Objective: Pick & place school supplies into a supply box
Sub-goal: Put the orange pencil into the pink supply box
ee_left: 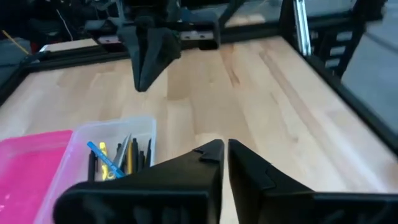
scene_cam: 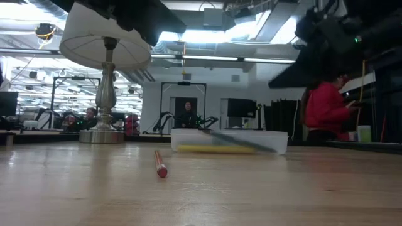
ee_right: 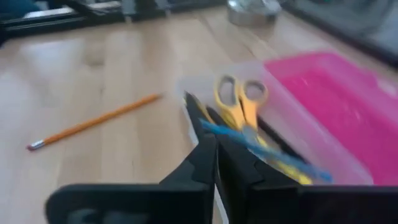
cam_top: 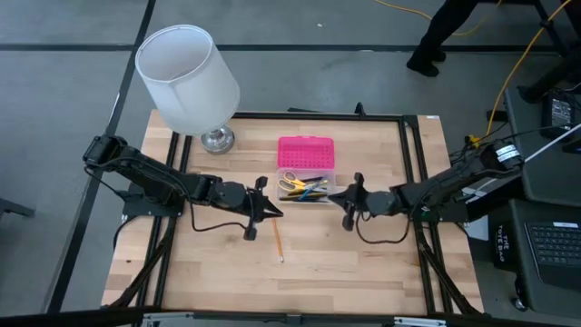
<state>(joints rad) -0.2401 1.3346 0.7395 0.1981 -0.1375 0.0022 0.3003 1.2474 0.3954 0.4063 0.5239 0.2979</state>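
Note:
The supply box stands mid-table: a clear tray with its pink lid lying open on the far side. In the tray lie several pens and pencils and yellow-handled scissors. One orange pencil lies flat on the table near the tray's front left. My left gripper hangs shut above the table by the tray's near left corner, holding nothing. My right gripper hangs shut just off the tray's right end, its tips pointing toward the tray, with nothing between them.
A lamp with a white shade and metal foot stands at the far left of the table. Black frame rails run along the table's sides. Bare wood lies near the front edge. People show in the room beyond the table.

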